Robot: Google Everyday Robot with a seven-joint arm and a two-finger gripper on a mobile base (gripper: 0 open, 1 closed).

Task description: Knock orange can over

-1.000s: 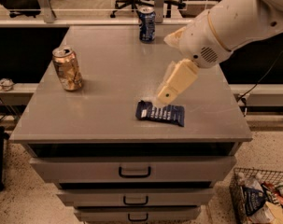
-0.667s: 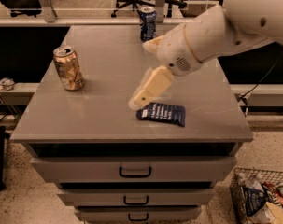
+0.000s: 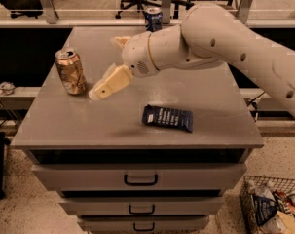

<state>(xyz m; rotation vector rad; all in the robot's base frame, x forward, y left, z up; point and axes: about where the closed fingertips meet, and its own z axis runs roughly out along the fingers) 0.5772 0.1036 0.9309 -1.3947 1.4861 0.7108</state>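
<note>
The orange can (image 3: 70, 71) stands upright on the left side of the grey cabinet top (image 3: 118, 121). It has a gold and whitish mottled label and a silver top. My gripper (image 3: 96, 92) hangs from the white arm that reaches in from the right. Its tip is just right of the can's lower half, close to it, with a small gap showing.
A flat dark blue snack packet (image 3: 167, 117) lies right of centre on the cabinet top. A dark blue can (image 3: 153, 18) stands at the far edge. The cabinet has drawers below. A wire basket (image 3: 273, 206) with packets sits on the floor at the lower right.
My gripper has swept left across the cabinet top, from above the snack packet to just beside the orange can. The can still stands upright.
</note>
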